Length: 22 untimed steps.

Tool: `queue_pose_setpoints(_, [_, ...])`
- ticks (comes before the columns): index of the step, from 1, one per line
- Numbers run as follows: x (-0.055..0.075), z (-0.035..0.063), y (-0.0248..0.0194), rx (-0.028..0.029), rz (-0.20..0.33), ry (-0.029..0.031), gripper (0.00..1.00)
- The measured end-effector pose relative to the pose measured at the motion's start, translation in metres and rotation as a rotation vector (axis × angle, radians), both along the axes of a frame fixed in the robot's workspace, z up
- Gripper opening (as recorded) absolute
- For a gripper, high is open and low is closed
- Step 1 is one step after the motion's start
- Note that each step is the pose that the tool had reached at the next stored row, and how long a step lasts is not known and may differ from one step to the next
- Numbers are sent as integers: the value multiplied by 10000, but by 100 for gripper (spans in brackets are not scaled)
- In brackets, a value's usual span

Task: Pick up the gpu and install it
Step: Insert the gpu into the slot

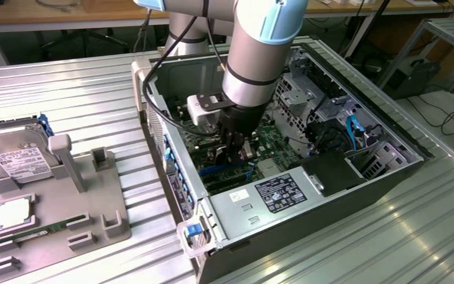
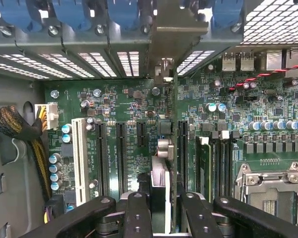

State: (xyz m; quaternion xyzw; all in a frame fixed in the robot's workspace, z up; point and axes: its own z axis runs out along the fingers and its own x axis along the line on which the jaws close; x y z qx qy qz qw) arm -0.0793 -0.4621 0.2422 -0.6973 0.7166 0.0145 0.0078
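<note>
Fingers clamped on the thin dark gpu card, held edge-on so it lines up with a black expansion slot on the green motherboard, mid open grey case.

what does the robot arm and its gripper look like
The arm is a grey metal tube with a pale blue joint cap and a black band. A black cable loops beside it. A pale grey box sits at the wrist, above a black gripper with bolted black fingers.

Exterior view high and oblique, looking down on the open case, wrist view close above its motherboard, both sharing that board.
</note>
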Motion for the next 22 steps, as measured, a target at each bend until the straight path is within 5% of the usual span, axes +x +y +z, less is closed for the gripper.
queue_pose_setpoints(11, [0,-125,5,-1,7,4,28])
queue_pose_setpoints(22, [-1,-82,6,-11,6,-13,28])
